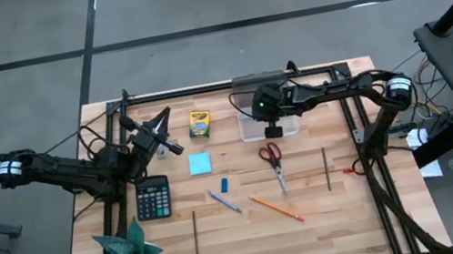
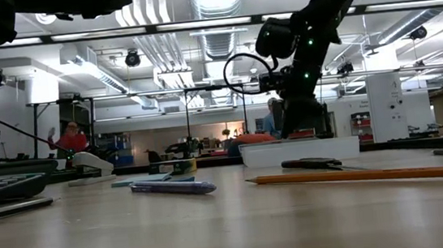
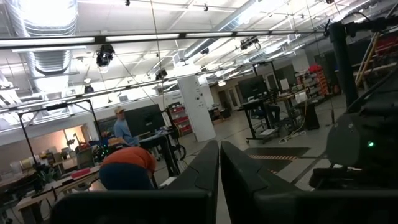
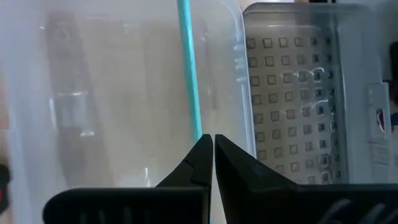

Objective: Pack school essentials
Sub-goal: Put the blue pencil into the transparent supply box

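My right gripper hangs over a clear plastic box at the table's far middle, shut on nothing; a thin teal pen shows by its fingertips. In the low view it stands above the box. My left gripper is shut, held off the table at the left and touching nothing. Lying on the table are a yellow-green crayon box, a light-blue note pad, a blue eraser, red-handled scissors, a pen and pencils. My right gripper has nothing between the two fingertips, coming from above and pointing down into the box. The pen shows against the box's clear floor. Whether its far end rests on the floor I cannot tell.
A black calculator and a green folded-paper plant sit at the table's left near side. A dark pencil lies at the right and another near the front. The box's grid-patterned part lies beside it. People show in the room behind.
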Available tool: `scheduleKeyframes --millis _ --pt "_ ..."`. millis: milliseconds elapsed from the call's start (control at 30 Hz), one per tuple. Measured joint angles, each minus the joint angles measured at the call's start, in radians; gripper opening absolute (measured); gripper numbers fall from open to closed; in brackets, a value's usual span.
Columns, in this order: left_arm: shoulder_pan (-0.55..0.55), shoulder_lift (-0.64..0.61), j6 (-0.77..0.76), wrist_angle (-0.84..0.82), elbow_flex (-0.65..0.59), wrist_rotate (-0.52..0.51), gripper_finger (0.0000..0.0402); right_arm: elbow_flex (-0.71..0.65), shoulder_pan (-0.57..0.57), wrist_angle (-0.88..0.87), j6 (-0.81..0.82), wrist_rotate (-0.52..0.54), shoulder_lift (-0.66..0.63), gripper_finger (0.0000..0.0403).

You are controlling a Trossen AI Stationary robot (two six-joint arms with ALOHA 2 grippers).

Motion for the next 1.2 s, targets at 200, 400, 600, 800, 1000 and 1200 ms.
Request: scheduleKeyframes --millis 200,400,600,800,1000,1200 --pt "0.000 0.000 0.000 0.000 0.000 0.000 0.0000 -0.035 0.011 0.056 0.090 -0.013 -0.073 0.0008" --pt "0.000 0.000 0.000 0.001 0.000 0.000 0.0000 -0.051 0.012 0.229 0.178 -0.113 -0.096 0.0008" --pt "0.000 0.000 -0.002 0.002 0.001 0.004 0.0000 -0.049 0.012 0.440 0.246 -0.122 -0.020 0.0008" --pt "0.000 0.000 -0.002 0.003 0.001 0.005 0.0000 0.063 0.012 0.463 0.315 -0.176 0.116 0.0008" --pt "0.000 0.000 0.001 0.003 0.001 0.006 0.0000 0.198 0.012 0.287 0.285 -0.175 0.213 0.0008" --pt "0.000 0.000 0.001 0.003 0.001 0.006 0.0000 0.248 0.012 0.170 0.277 -0.171 0.246 0.0008"
